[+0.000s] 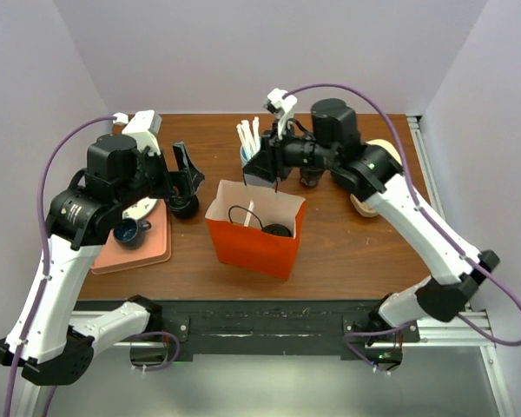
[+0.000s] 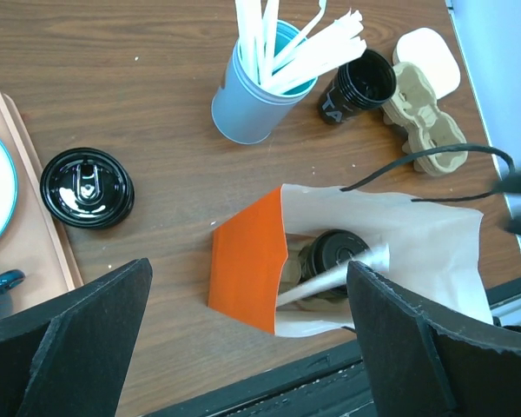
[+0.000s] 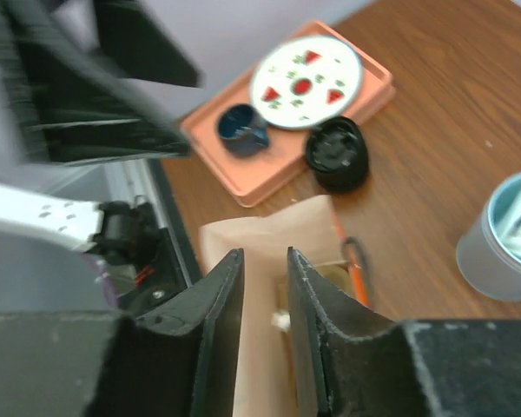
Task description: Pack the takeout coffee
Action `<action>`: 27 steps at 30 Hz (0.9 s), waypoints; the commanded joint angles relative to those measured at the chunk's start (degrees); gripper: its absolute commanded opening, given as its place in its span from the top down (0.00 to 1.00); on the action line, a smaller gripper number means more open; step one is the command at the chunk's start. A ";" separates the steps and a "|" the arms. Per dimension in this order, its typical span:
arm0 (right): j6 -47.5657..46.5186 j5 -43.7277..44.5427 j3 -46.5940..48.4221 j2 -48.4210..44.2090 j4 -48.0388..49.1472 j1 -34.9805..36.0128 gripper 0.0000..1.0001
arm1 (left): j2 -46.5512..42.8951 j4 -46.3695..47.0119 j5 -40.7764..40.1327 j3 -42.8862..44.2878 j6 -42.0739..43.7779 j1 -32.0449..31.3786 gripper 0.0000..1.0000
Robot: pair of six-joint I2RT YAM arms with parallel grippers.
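Plainly the coffee [image 2: 334,254] is inside the bag [image 2: 243,261], low and right of centre in the left wrist view. It stands upright with its black lid up and a wrapped straw [image 2: 330,276] leaning across it. In the top view the bag stands at the middle of the bench [image 2: 156,52]. The right gripper [image 3: 262,261] hangs just over the bag's open mouth, its jaws a little apart with nothing between them. The left gripper [image 2: 250,269] is spread wide and holds nothing, at the left of the top view near the tray [image 2: 30,234].

By my reading the packing is close to done, and the step in hand is getting the right gripper clear. That calls for a straight rise with no sideways sweep near the paper rim, since the bag looks light and would likely tip or slide. The thin black handle [image 2: 451,152] loops beside the mouth and could catch a finger, so watch it. Jaws are best kept narrow until above the rim. The left gripper should keep away; the other lidded black cup [image 2: 87,187] near it is not wanted.
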 commanded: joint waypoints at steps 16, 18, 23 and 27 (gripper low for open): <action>6.78 21.53 16.32 1.25 -14.04 -0.03 0.01 | 0.13 11.39 3.52 0.73 0.75 0.28 0.00; 9.34 24.52 13.53 -0.59 -15.10 -0.12 0.01 | -0.83 14.98 4.14 -0.41 1.19 0.28 0.00; 19.80 30.58 6.66 -9.03 -15.45 -0.03 0.01 | -3.46 21.41 4.93 -3.14 1.46 0.28 0.00; 21.83 32.25 2.62 -14.13 -16.68 -0.03 0.01 | -6.11 25.45 5.02 -6.39 1.46 0.28 0.00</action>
